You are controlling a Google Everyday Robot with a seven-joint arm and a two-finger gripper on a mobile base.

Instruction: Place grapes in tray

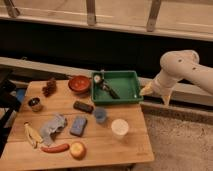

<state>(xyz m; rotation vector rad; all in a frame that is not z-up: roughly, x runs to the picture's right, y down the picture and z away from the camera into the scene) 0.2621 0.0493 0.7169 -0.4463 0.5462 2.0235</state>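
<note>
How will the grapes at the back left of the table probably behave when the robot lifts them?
The grapes look like a loose bunch of small round berries, so they probably sag and may shed berries that roll. They seem light and soft; a hard squeeze might crush them. The tool hangs beyond the tray's right end, far from them.

I've got one camera, high and set back, looking down across the table (102, 142) toward the railing (91, 15). Whole tabletop's in frame; the gripper (146, 90) hangs just right of the tray (129, 86).

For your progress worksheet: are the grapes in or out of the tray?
Out: grapes sit left of the red bowl; the open gripper hangs right of the tray.
</note>
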